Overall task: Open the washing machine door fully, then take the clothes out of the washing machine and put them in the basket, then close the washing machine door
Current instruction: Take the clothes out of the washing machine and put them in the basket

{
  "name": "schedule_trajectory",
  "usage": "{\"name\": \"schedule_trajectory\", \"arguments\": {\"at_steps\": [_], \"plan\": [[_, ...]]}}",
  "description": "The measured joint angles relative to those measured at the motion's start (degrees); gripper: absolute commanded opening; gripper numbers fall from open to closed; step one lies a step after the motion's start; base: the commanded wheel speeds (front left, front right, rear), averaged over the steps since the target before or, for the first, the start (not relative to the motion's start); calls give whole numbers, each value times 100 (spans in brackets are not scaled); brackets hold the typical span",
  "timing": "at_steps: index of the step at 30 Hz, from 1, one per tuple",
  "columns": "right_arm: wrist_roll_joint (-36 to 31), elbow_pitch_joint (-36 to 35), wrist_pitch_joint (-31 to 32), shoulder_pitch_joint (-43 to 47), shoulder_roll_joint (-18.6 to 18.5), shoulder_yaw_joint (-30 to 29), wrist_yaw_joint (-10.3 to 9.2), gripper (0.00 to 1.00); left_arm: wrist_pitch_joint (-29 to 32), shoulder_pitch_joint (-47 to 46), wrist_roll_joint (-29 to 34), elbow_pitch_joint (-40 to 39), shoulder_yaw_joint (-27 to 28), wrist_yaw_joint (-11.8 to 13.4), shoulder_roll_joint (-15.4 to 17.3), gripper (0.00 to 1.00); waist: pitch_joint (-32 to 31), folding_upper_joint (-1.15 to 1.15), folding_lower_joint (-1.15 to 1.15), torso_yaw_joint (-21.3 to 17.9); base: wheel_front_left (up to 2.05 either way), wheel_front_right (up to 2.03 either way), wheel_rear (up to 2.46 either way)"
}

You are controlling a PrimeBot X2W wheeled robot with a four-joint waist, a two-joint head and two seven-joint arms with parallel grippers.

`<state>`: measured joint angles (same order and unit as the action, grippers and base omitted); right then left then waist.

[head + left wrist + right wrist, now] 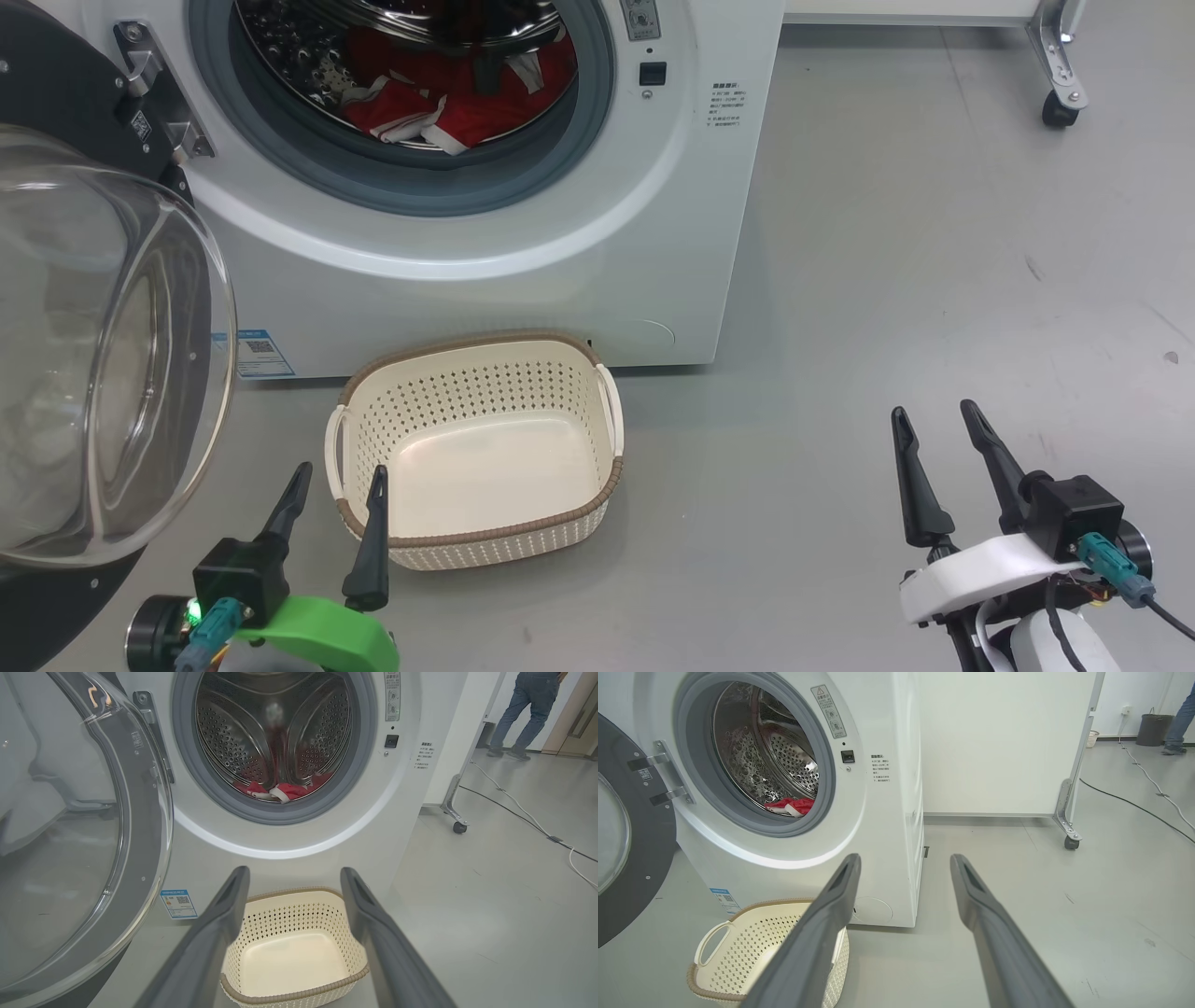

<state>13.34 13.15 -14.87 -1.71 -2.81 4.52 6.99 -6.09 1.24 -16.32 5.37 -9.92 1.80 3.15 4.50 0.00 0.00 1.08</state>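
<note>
Beside basket (485,392), left pincer (341,469) wide, empty

Smooth grey floor (934,280); a white panel (999,742) on castors (1071,843) stands behind; cables (1134,808) trail past a distant person (528,709) in jeans.

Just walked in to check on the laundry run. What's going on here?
The door of the washing machine is swung open. Red clothes lie inside the machine; the basket on the floor before it is empty. The robot's left gripper, by the basket, and the right gripper, farther right, are open, holding nothing.
</note>
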Motion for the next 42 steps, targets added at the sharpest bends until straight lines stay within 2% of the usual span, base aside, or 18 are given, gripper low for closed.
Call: {"name": "schedule_trajectory", "arguments": {"at_steps": [26, 42], "plan": [[19, -101, 0, 0, 20, 8, 0, 100, 74, -1, -7, -142, -29, 59, 2, 100, 32, 0, 0, -24, 2, -2, 0], [19, -119, 0, 3, 23, 27, 0, 100, 49, -1, -7, -245, -56, 42, 3, 100, 91, 0, 0, -22, 55, -55, 0]]}}
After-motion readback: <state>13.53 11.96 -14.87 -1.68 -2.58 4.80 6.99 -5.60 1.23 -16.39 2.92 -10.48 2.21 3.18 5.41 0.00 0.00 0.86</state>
